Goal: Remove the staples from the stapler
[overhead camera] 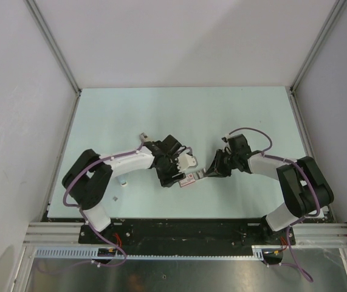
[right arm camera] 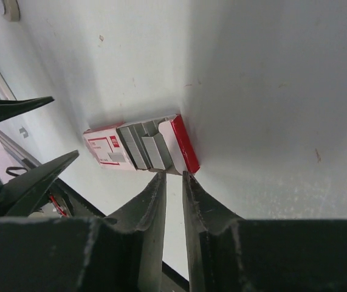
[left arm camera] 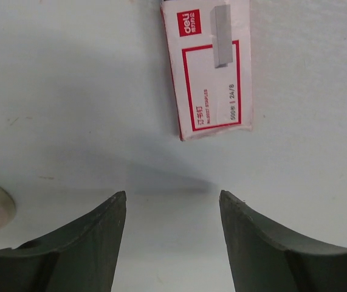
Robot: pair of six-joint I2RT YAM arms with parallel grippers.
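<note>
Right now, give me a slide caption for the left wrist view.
Left gripper open over the pale table, a red-and-white staple box lying flat ahead of it.

Staple box [left arm camera: 214,73] white, red-bordered; table [left arm camera: 70,91] pale green; jaws perhaps black.

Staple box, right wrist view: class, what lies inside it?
Grey staple strips show at the open end of the staple box. The cardboard hides how many more lie deeper inside.
</note>
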